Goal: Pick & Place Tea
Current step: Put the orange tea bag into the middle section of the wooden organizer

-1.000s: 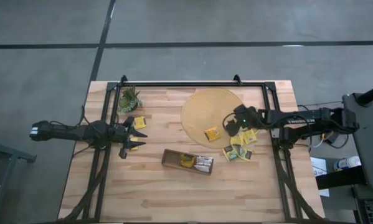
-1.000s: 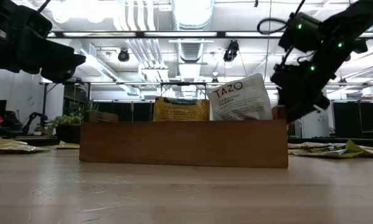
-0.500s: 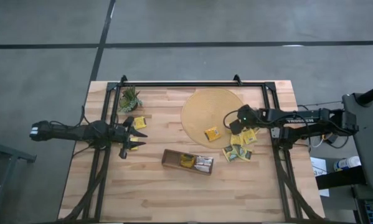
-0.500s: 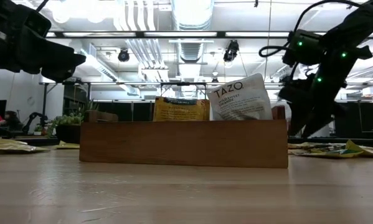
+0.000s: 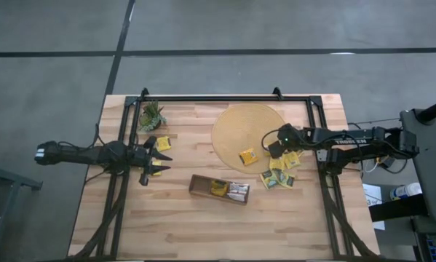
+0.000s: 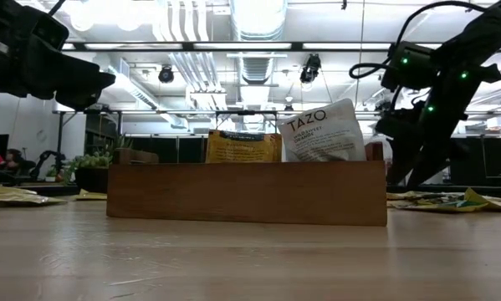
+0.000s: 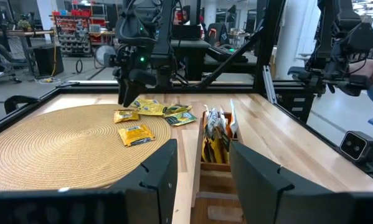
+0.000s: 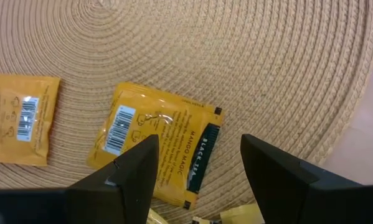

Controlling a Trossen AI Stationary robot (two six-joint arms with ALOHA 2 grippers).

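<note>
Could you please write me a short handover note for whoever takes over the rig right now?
Right gripper: open, empty, low over a yellow tea sachet at the round mat's right edge.
Left gripper: open, empty, waiting at the table's left side over the loose sachets near the plant.
Tea: two sachets on the mat, a pile just off its right edge, a few already standing in the wooden tray.
Done: some sachets sit in the tray.
Left: likely the rest of the loose sachets, starting with the one under the right gripper.
</note>
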